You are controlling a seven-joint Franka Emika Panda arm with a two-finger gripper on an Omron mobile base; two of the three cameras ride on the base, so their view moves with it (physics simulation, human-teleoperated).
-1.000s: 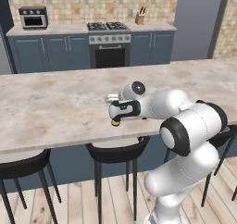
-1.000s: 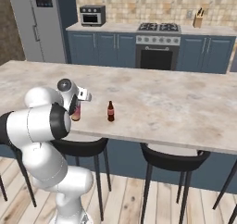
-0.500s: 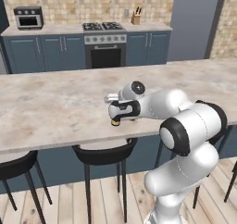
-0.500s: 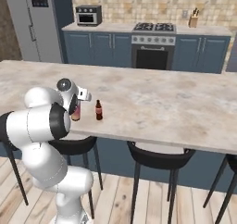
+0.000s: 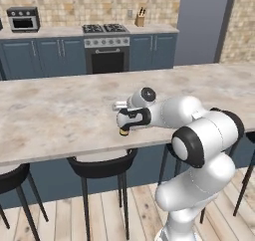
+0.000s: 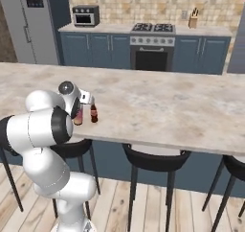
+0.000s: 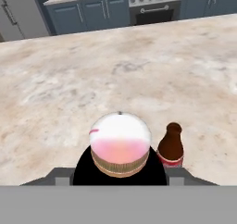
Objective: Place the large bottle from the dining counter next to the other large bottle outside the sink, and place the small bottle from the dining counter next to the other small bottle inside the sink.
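Hand: hand (image 7: 120, 170) is clamped on the large bottle (image 7: 120, 144) near the table (image 7: 55, 75) edge.
Small bottle: small bottle (image 7: 171, 146) stands just beside it, at three o'clock.
Advice: lift straight up, clearing its neighbour.

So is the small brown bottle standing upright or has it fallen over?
Upright. The small brown bottle stands on its base on the dining counter, cap up, close beside the large bottle.
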